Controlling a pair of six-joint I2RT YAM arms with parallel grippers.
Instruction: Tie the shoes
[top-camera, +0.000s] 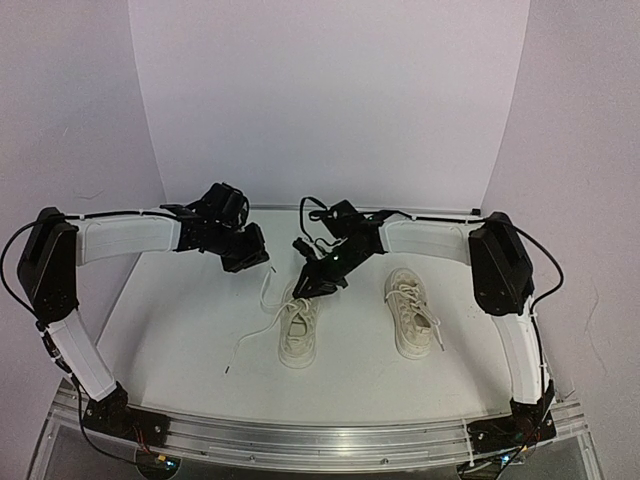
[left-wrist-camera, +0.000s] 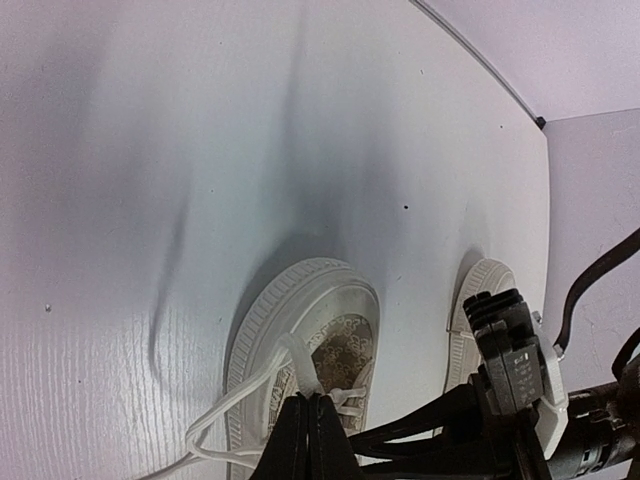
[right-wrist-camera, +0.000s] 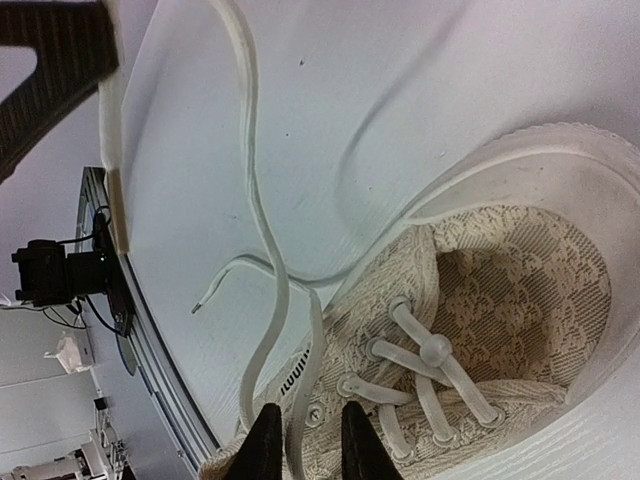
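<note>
Desk (top-camera: 170, 330): white surface; the work sits near its middle, where either arm can reach it.
Backdrop (top-camera: 330, 100): plain pale wall curving behind the desk; it gives white laces little contrast.
Left arm (top-camera: 125, 238): reaches in from the left with its elbow high and ends just left of and beyond the left shoe (top-camera: 298, 335).
Right arm (top-camera: 425, 238): crosses in from the right, past the right shoe (top-camera: 412, 312), to the same shoe as its partner. This is judged a two-arm step, one strand for each arm.
Left shoe (right-wrist-camera: 520, 270): cream sneaker with its toe toward the near edge and its opening toward the far side. It is untied, with laces spilling out to the left, and is the shoe being worked on.
Right shoe (left-wrist-camera: 478, 290): just right of the first and apart from it, touched by neither claw. Its laces lie bunched on top; whether they are knotted cannot be told.
Left claw (left-wrist-camera: 308, 415): fingers pressed together, apparently pinching the held lace (top-camera: 272, 290). It is raised off the shoe, probably to draw that strand clear.
Right claw (right-wrist-camera: 310, 412): narrow but not closed, low over the eyelets, with one finger on each side of a strand and not clamping it.
Held lace: rises from the left shoe's eyelets to the left claw.
Free lace (top-camera: 250, 338): trails over the desk to the near left, its tip lying loose.
Progress: judged early; no crossing or loop shows yet.
</note>
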